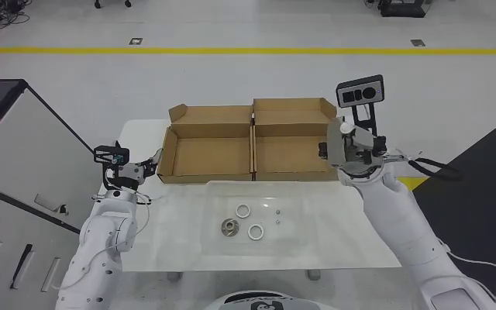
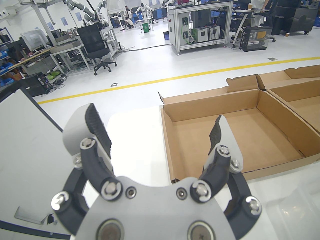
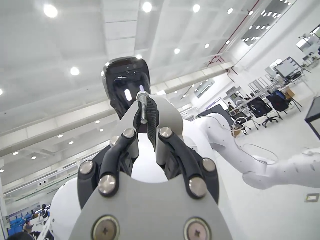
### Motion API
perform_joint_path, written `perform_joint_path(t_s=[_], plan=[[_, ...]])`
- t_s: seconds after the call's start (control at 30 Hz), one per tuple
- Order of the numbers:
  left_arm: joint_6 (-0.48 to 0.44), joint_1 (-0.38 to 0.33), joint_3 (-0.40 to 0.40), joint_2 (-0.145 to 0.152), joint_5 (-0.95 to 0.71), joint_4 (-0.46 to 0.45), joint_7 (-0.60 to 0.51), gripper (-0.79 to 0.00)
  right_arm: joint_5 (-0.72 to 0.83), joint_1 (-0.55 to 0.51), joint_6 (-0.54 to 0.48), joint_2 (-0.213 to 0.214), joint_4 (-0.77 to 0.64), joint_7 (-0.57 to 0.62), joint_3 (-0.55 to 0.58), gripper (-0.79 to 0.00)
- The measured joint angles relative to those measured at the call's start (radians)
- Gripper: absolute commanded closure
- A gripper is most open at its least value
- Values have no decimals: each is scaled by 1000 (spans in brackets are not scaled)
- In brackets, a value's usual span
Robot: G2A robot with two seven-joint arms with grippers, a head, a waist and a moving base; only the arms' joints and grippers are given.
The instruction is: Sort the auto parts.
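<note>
Fingers of the right gripper clamp a bolt; the left gripper gapes apart. Both boxes look empty, while rings and hub wait mid-bench.

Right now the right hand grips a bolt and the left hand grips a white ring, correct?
Not quite: the left hand is open and holds nothing, as the left wrist view shows. The right hand does grip the bolt.

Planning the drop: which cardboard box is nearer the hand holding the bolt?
The right box: the right hand, gripping the bolt, is at its outer edge. The left box sits by the open left hand.
</note>
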Motion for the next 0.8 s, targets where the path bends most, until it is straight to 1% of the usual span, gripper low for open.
perform_joint_path(t_s=[0.67, 0.8], plan=[[0, 0, 0, 0, 0, 0, 0, -785, 16, -2, 3, -3, 0, 10, 1, 0], [0, 0, 0, 0, 0, 0, 0, -785, -24, -12, 22, -3, 1, -23, 19, 0]])
